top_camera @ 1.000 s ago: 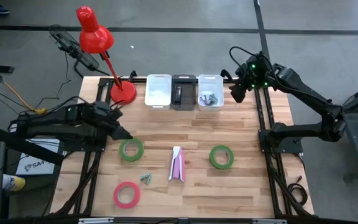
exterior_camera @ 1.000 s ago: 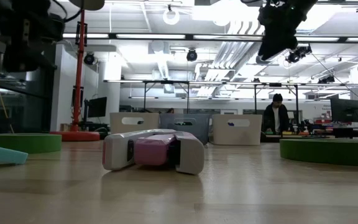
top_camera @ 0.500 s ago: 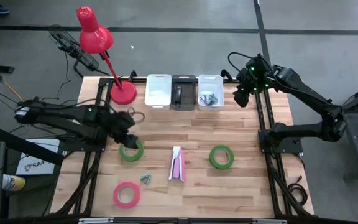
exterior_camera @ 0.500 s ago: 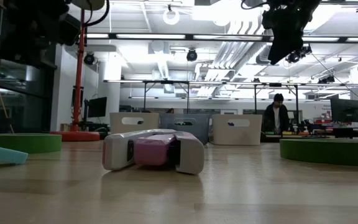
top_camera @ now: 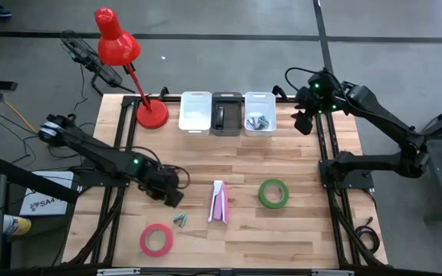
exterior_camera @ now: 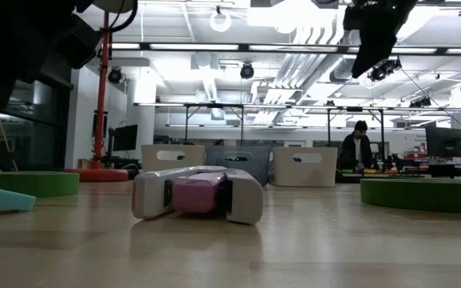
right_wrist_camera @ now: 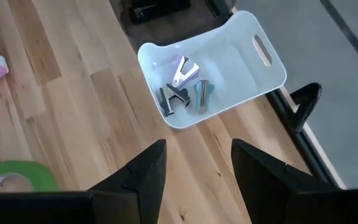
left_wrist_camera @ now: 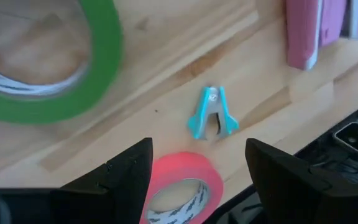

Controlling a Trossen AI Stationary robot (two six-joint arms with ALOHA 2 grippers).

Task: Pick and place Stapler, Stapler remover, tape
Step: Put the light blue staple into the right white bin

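My left gripper (top_camera: 175,199) hangs open above the table, left of the pink-and-white stapler (top_camera: 219,202), which lies on its side. In its wrist view the blue stapler remover (left_wrist_camera: 212,116) lies on the wood between a green tape roll (left_wrist_camera: 48,68) and the pink tape roll (left_wrist_camera: 180,190); nothing is between the fingers. My arm covers this green roll in the high view. A second green tape roll (top_camera: 273,193) lies flat further right. My right gripper (top_camera: 304,123) is open, high above the far right edge, beside the white bin (right_wrist_camera: 253,71).
Three bins stand in a row at the far edge: white (top_camera: 195,113), dark (top_camera: 226,113), and white (top_camera: 259,113) with several removers (right_wrist_camera: 182,87) inside. A red lamp (top_camera: 117,42) has its base (top_camera: 152,115) at the far left corner. A person (exterior_camera: 357,150) is in the room behind.
My left gripper has swung from the table's left edge toward the right and near edge, passing over the left green tape roll, and has rolled and tipped further downward. It is still moving, well above the stapler remover. My right gripper has rolled a little in place. Nothing on the table has moved.
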